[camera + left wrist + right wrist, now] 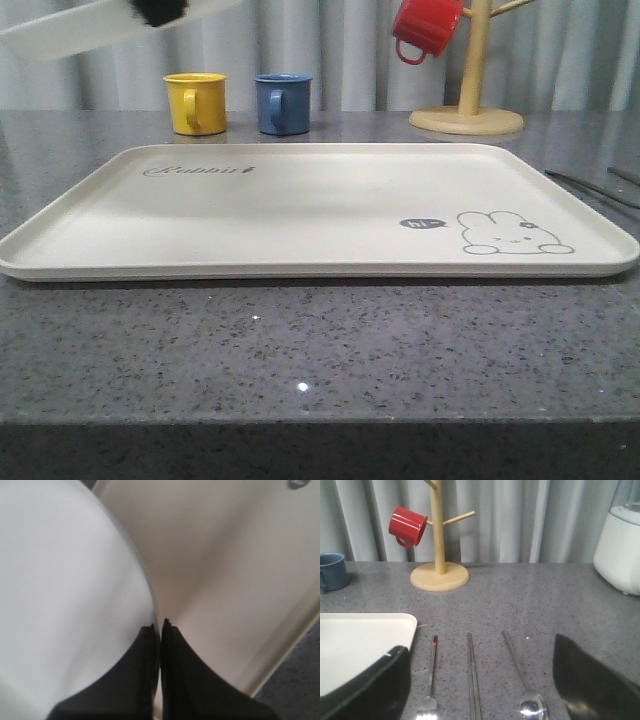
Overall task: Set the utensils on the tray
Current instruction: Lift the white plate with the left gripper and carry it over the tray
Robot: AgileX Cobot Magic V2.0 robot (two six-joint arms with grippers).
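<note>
The cream tray (300,205) with the rabbit drawing lies flat in the middle of the counter, and nothing rests on it. To its right on the counter the silver utensils lie side by side: fork (432,672), chopsticks (472,675) and spoon (526,697). In the front view they are thin dark lines (592,186) at the right edge. My right gripper (480,647) hovers open over them, with nothing between its fingers. My left gripper (161,625) is shut on the rim of a round white plate (65,595), held high above the tray's far left (70,28).
A yellow mug (196,102) and a blue mug (283,103) stand behind the tray. A wooden mug tree (470,100) with a red mug (425,28) stands at the back right. A white appliance (620,550) stands further right.
</note>
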